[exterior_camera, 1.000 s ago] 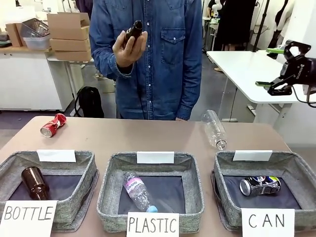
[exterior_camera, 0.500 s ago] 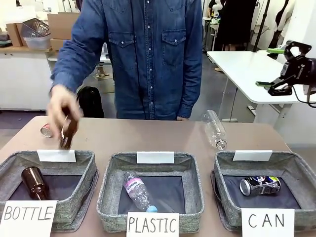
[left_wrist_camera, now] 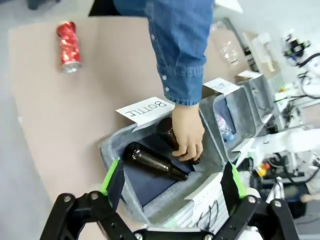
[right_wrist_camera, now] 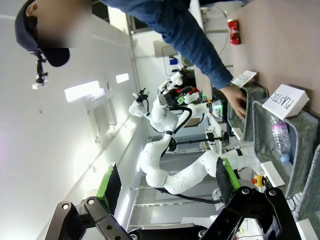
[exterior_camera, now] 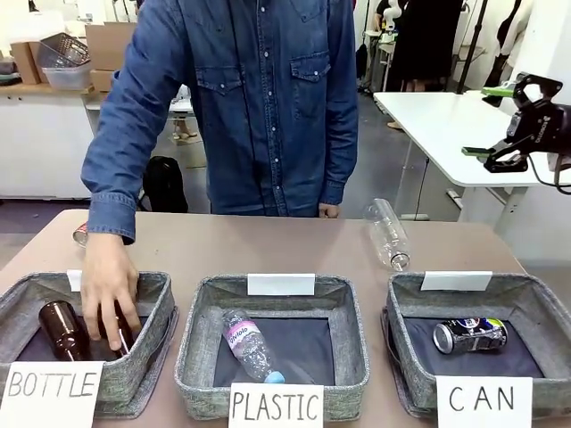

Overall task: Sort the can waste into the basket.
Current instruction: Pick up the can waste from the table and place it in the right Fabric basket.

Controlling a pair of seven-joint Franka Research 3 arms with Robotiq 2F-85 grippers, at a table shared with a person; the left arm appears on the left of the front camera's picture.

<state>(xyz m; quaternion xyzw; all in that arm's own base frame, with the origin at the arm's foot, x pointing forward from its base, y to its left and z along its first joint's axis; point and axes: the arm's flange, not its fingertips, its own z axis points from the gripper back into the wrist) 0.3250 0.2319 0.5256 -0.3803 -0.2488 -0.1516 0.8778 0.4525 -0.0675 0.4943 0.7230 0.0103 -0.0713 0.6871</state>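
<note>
One dented red metal can (left_wrist_camera: 68, 46) lies outside grey woven CAN basket (exterior_camera: 535, 303). Left gripper (left_wrist_camera: 172, 177) & right gripper (exterior_camera: 475, 121) open, empty; nxt: reach & grasp it

This is a robotics lab set up for a sorting trial. The right gripper (exterior_camera: 482, 121), black with green pads, hangs in the air beside a brown table (exterior_camera: 268, 245). On the table are 3 hand-lettered cards: "BOTTLE" (exterior_camera: 49, 392), "PLASTIC" (exterior_camera: 275, 406) and "CAN" (exterior_camera: 484, 401). Behind are a white work table (exterior_camera: 437, 125), stacked cardboard boxes (exterior_camera: 105, 45), a white counter (exterior_camera: 40, 134) and a bare grey floor (exterior_camera: 22, 218).
</note>
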